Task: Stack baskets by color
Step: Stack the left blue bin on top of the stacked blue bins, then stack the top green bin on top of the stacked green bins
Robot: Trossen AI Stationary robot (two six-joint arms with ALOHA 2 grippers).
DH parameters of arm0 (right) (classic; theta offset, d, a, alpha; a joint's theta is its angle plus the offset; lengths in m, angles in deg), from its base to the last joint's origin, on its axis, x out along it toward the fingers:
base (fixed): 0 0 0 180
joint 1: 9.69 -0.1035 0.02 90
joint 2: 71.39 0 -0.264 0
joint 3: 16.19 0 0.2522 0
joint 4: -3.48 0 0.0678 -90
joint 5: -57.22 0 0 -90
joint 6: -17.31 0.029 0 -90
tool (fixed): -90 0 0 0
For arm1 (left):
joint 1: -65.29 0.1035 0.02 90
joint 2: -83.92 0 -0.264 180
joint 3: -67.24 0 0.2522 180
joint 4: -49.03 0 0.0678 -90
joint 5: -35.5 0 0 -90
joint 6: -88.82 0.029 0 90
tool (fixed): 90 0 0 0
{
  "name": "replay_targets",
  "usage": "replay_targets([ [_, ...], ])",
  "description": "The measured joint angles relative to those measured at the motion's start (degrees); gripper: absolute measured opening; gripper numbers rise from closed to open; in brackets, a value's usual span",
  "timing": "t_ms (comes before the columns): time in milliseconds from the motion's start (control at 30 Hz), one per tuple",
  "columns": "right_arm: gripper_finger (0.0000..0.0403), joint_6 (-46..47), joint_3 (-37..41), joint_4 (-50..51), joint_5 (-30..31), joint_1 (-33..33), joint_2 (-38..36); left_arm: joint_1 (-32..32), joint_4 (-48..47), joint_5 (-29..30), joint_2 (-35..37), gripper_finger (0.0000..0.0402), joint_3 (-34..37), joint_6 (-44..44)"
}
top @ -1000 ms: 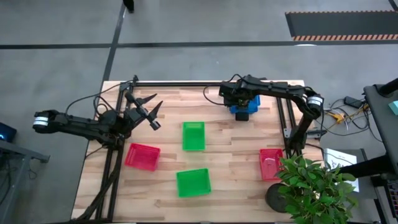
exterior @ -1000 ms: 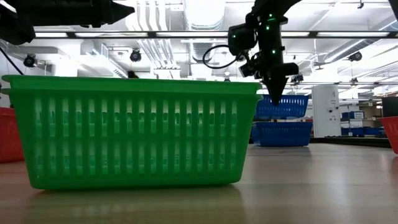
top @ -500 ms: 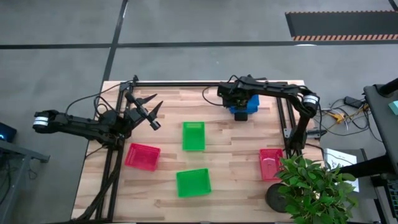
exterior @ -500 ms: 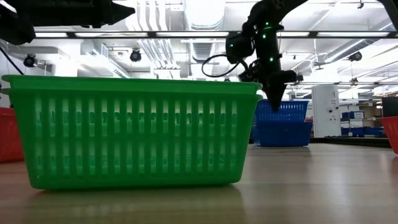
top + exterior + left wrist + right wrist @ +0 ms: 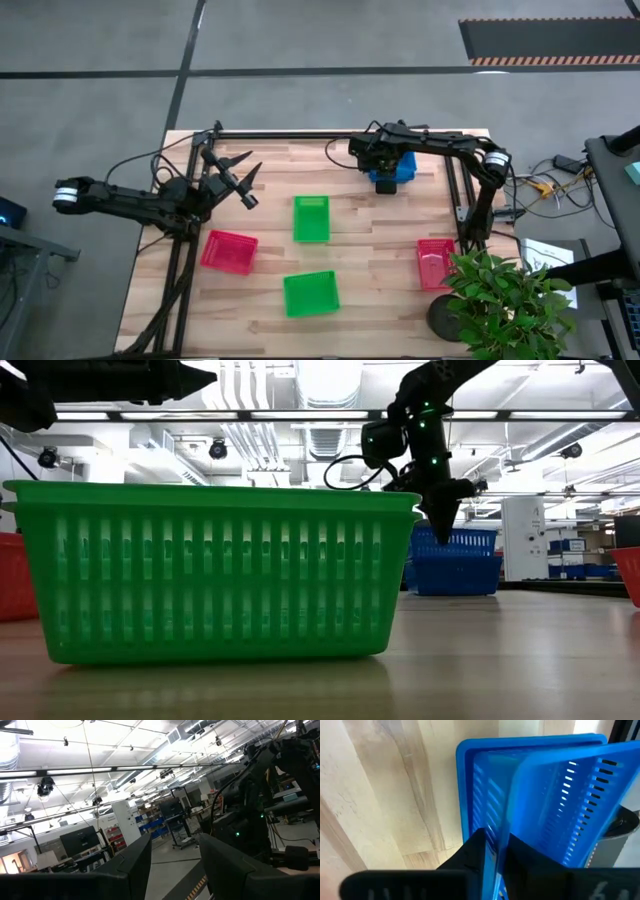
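Right gripper (image 5: 496, 851) pinches a blue basket (image 5: 570, 800) over the blue stack (image 5: 455, 573)

the table (image 5: 360, 300) is pale planked wood with a smooth, faintly glossy finish. the baskets (image 5: 215, 570) look like moulded plastic, slotted and slightly shiny. the arms (image 5: 130, 200) look matt black.

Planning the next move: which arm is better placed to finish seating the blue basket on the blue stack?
Right. The right gripper is directly over the blue stack, its fingers astride the wall of the upper blue basket. The left gripper hangs open, off toward the table's far-left corner.
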Motion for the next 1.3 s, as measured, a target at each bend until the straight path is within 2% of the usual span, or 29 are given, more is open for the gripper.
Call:
replay_targets([
  [233,0.0087,1.7,-0.1,0.5,0.0,0.0,-0.3,0.0,0.0,0.0,-0.1,0.0152,0.0,0.0],
  [400,0.0095,2.9,-0.8,2.1,-0.3,0.0,-1.1,0.0,0.0,0.0,0.0,0.0152,0.0,0.0],
  [667,0.0076,7.5,-2.0,3.5,-3.2,-0.3,-3.3,0.0,0.0,0.0,-0.1,0.0152,0.0,0.0],
  [900,0.0033,11.5,-1.6,2.9,-3.3,-1.3,-5.0,0.0,0.0,0.0,-0.1,0.0152,0.0,0.0],
  [1033,0.0011,14.9,-1.1,0.5,-3.3,-3.9,-5.7,0.0,0.0,0.0,-0.1,0.0152,0.0,0.0],
  [1300,0.0009,17.7,-1.0,-5.3,-2.9,-11.9,-5.7,0.0,0.0,0.0,-0.9,0.0152,-0.3,-0.1],
])
